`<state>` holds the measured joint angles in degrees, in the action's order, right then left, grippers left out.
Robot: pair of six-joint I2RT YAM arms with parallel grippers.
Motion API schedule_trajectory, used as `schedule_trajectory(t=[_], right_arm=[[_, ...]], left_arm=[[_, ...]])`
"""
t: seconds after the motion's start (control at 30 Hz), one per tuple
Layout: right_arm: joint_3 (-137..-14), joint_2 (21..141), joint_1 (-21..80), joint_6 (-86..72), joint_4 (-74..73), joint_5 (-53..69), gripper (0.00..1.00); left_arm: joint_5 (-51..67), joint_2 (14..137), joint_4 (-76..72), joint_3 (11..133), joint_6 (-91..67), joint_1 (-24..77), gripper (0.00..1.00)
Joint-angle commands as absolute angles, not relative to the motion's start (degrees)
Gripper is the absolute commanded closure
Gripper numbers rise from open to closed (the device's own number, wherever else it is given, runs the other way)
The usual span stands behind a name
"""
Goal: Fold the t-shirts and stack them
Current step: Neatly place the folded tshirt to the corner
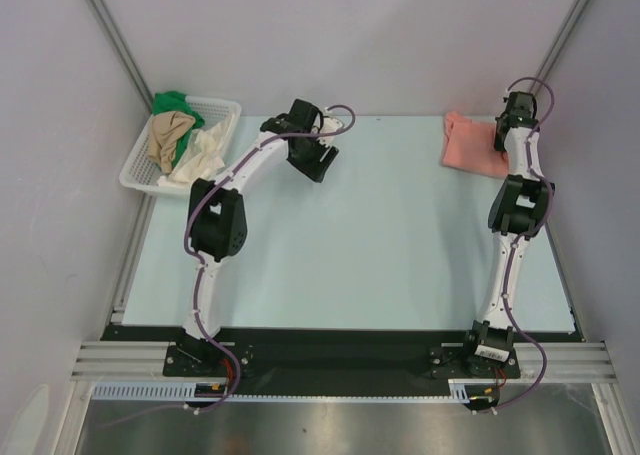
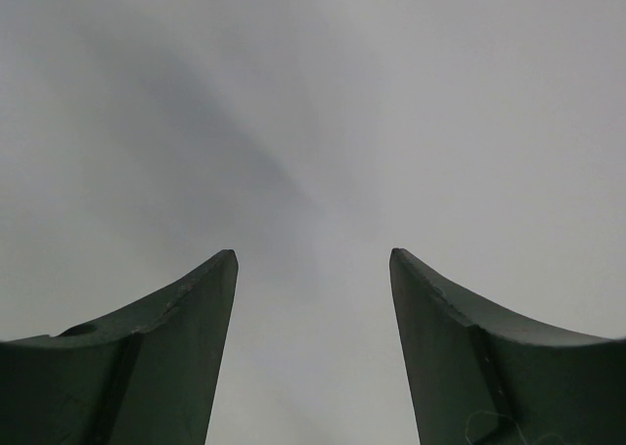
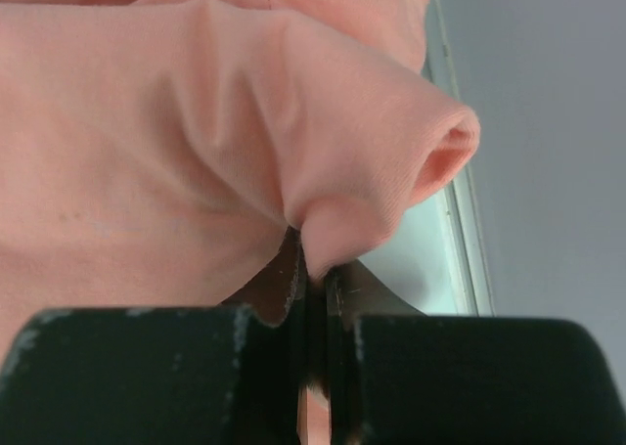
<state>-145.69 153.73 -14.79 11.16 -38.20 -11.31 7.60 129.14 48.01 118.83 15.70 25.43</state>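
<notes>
- My right claw [image 3: 315,274] is clamped on a fold of the soft salmon-pink cloth t-shirt [image 3: 166,142], bunched just ahead and left of it.
- My left claw [image 2: 313,256] gapes apart, plain grey surface [image 2: 313,93] ahead.

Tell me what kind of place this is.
Most likely a robotics lab test cell: grey walls enclose a pale table, a left arm and right arm are bolted at its near edge, and a white basket holds t-shirts.
</notes>
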Motion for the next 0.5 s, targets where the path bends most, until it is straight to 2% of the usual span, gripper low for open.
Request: schedule_trajectory(t=[0.0, 0.47], right_arm=[[-149.9, 154.8, -15.4, 12.2, -33.1, -15.9, 1.00], [-150.5, 156.1, -15.4, 15.9, -26.3, -16.5, 1.00]], left_arm=[[6.7, 127.3, 48.1, 118.7, 17.3, 26.4, 0.30], [4.8, 126.4, 48.1, 117.3, 18.2, 28.1, 0.30]])
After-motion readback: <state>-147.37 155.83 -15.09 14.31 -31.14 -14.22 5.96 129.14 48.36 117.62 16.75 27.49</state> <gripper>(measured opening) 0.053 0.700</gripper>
